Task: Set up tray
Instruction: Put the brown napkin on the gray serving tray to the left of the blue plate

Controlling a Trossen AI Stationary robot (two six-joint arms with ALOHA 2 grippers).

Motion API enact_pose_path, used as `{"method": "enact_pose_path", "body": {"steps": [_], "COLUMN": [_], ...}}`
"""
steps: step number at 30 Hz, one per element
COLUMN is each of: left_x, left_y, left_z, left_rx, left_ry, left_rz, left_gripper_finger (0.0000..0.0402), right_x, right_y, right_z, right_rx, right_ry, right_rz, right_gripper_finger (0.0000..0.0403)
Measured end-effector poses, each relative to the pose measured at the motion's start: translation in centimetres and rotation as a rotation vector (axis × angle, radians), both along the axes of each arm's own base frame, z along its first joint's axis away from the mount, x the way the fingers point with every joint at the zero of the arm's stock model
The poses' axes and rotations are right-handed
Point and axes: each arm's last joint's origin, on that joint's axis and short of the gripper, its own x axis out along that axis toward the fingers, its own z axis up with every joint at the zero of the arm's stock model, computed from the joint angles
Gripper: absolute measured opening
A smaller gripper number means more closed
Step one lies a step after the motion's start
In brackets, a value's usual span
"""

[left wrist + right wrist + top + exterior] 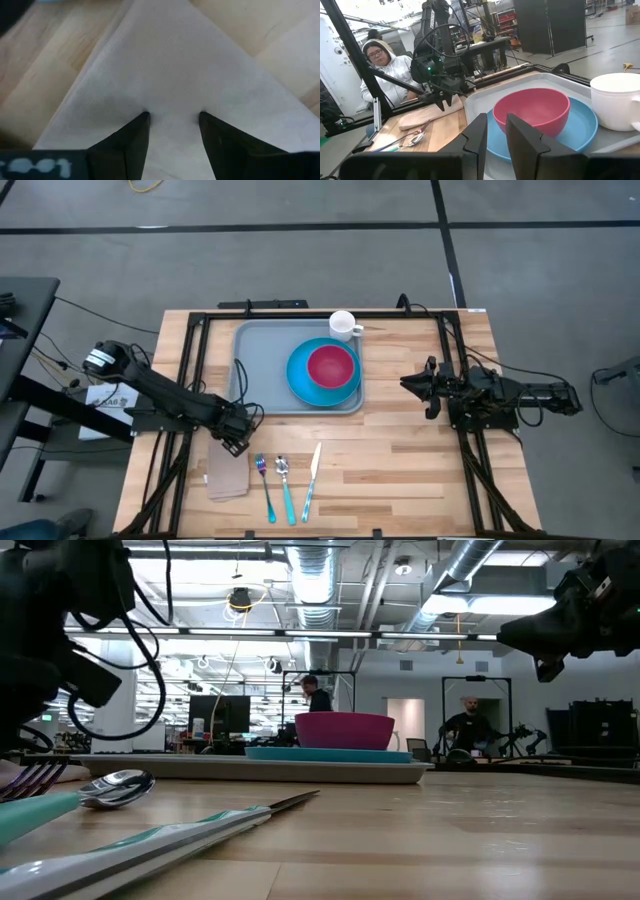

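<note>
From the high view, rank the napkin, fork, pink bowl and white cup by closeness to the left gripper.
Left gripper is over the napkin's top end.
1. Napkin, directly beneath it.
2. Fork, just to its right, at the near edge.
3. Pink bowl, on the blue plate in the tray.
4. White cup, in the tray's far right corner.

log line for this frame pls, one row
left gripper: open, over napkin | right gripper: open, idle right of tray | tray: plate, bowl, cup | fork, spoon, knife: on table

Grey tray (262, 370), blue plate (300, 380), magenta bowl (331, 366), white mug (342, 324), tan napkin (228, 473).
</note>
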Motion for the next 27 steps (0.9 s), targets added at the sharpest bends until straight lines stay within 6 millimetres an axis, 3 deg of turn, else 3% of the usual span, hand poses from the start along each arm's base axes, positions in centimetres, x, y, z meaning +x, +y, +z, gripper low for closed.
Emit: {"method": "enact_pose_path", "body": {"steps": [9, 15, 27], "left_x": [0.8, 2.6, 4.3], "left_y": [-0.3, -0.6, 0.4], "left_z": [-0.5, 0.3, 0.5], "left_rx": [0.001, 0.048, -0.014], "left_ry": [-0.021, -0.177, -0.258], "left_rz": [-0.025, -0.071, -0.056], "left_gripper_finger": [0.0169, 0.0169, 0.0169], "right_x": [0.0, 0.0, 0.0], "right_y": [0.0, 0.0, 0.0], "right_z": [0.0, 0.0, 0.0], "right_rx": [0.000, 0.000, 0.000], "right_ry": [-0.001, -0.002, -0.002], "right_rz": [0.000, -0.001, 0.000], "right_gripper_finger": [0.0064, 0.0064, 0.0064]}}
